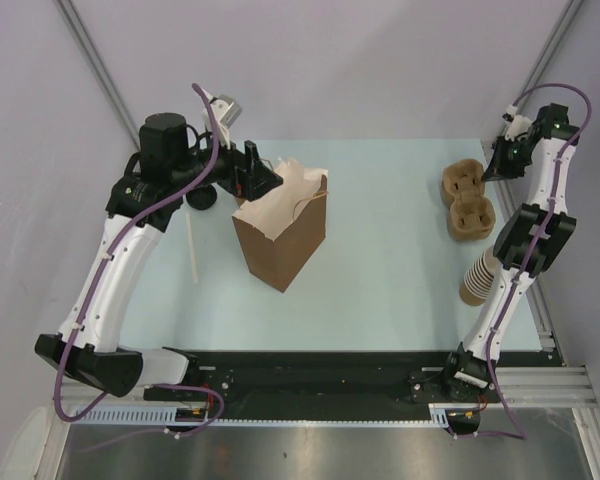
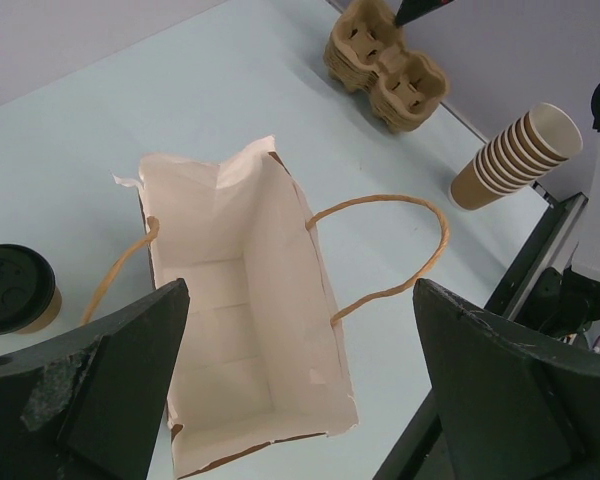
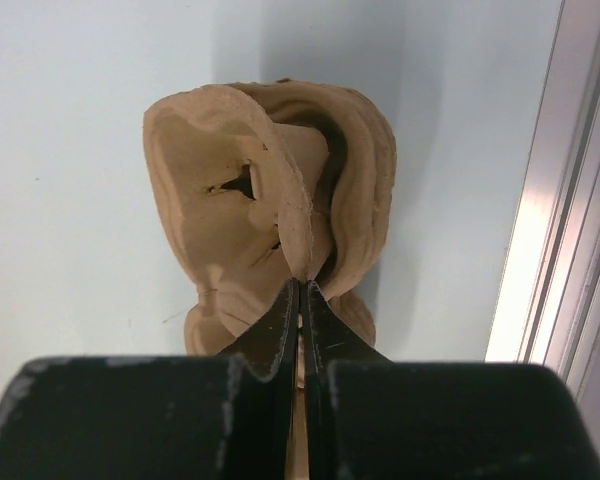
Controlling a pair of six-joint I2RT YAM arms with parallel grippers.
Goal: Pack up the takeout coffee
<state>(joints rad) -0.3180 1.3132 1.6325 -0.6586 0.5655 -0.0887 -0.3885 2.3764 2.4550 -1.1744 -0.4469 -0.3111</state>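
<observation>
**A:** One cup is all you're packing, and neither set of jaws has it. The takeout coffee (image 2: 10, 290) stands upright, black lid up, by the left edge of the worktop (image 1: 380, 250) towards the far-left corner, just beside the paper bag (image 2: 230, 230).

**B:** Which arm do I send?

**A:** Your left, I'd say. The left gripper (image 2: 300, 300) hangs over the bag's open mouth, jaws spread wide with nothing in them. The coffee sits outside the finger on the left-edge side, and lower than the jaws. You'd need to shift sideways towards that edge and come down around the cup wall below the lid, since its long axis runs straight up.

**B:** And the right?

**A:** Well apart, over by the right edge. The right gripper (image 3: 300, 290) has its jaws pressed together, pinching what looks like a thin wall of the pulp cup carrier (image 3: 270, 200). The stack of paper cups (image 2: 520, 150) lies further along that edge towards the near side.

**B:** Is the bag ready?

**A:** It stands upright with its mouth open, and it's empty as far as the left wrist view shows. Its handles are flopped outward. The cup would have to travel back over that mouth, so keep it level.
</observation>
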